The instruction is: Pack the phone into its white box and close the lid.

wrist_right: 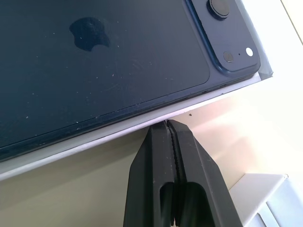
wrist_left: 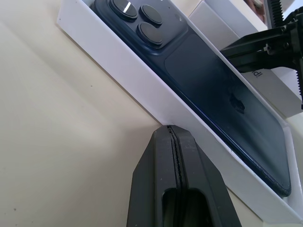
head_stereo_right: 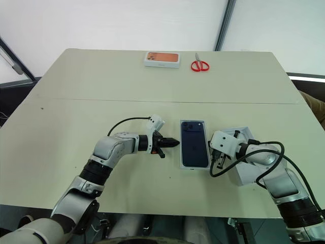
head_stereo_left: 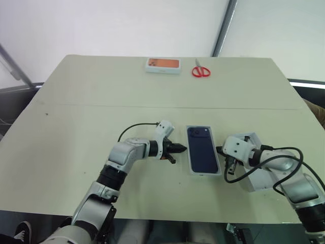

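Centre of the head views: slim dark navy-blue phone lies back-up, seated in the shallow white rectangular carton box, square camera cluster at the end toward the top of the frame. Left gripper, just left of the box, has both black fingers pressed together with nothing between them; tip points at the box's long left wall, touching or nearly so per the left wrist view, where the fingers meet the white wall. Right gripper sits on the opposite side, also fully closed and empty, tip at the box's right edge; the right wrist view puts its fingers right at the white rim below the phone's back. White tray-shaped lid rests on the table to the right of the box, under the right forearm, apart from the box, so the box stands uncovered. Beige tabletop carries, along the top edge of the frame, a small orange-topped white box and red-handled scissors just right of it, well apart from the work area.
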Motion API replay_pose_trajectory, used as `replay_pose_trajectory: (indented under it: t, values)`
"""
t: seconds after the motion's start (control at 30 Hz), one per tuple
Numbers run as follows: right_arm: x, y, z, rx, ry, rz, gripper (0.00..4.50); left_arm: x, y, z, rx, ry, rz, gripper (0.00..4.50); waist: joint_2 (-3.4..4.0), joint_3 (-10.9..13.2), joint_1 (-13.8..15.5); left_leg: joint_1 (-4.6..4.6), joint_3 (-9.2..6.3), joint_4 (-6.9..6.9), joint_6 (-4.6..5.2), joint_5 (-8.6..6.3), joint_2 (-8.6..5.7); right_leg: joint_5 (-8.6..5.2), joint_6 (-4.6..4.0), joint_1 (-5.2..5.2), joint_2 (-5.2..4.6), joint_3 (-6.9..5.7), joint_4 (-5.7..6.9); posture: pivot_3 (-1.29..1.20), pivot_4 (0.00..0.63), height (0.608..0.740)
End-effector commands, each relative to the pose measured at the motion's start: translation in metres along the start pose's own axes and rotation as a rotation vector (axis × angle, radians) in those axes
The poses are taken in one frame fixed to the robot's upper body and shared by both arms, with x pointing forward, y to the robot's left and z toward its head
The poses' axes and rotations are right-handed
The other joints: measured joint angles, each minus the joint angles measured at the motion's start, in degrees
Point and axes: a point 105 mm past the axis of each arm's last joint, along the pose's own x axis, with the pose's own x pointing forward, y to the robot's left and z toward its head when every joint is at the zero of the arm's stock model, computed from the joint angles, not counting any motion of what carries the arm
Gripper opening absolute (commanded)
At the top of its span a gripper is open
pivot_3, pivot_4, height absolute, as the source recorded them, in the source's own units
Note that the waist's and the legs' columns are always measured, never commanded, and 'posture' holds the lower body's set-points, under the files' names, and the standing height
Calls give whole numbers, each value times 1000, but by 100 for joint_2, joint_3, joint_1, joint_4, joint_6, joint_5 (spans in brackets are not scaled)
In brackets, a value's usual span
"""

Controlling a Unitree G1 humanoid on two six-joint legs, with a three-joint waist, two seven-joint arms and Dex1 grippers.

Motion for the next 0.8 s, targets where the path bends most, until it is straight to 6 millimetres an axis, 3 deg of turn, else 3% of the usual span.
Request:
replay_pose_trajectory:
  t: [0.03, 0.57, 0.8]
  values:
    - [2, 3, 9, -26, -27, 24, 23, 6, -8, 0, 19, 7, -23, 0, 0, 0, 0, 0, 0, 0, 0, 0, 0, 0, 0, 0, 0, 0, 0, 0, 150, 740]
    - [-1, -2, 9, -53, -17, 15, 23, 2, -3, 2, 19, -3, -4, 0, 0, 0, -2, 0, 0, 0, 0, 0, 0, 0, 1, 0, 0, 0, 0, 0, 150, 740]
    - [-11, -13, 10, -76, -1, -4, 23, -16, 2, 2, 25, -10, 18, 0, 1, 1, -17, 0, 1, -6, 0, 0, 1, 0, 1, -4, 0, 1, -1, 0, 150, 740]
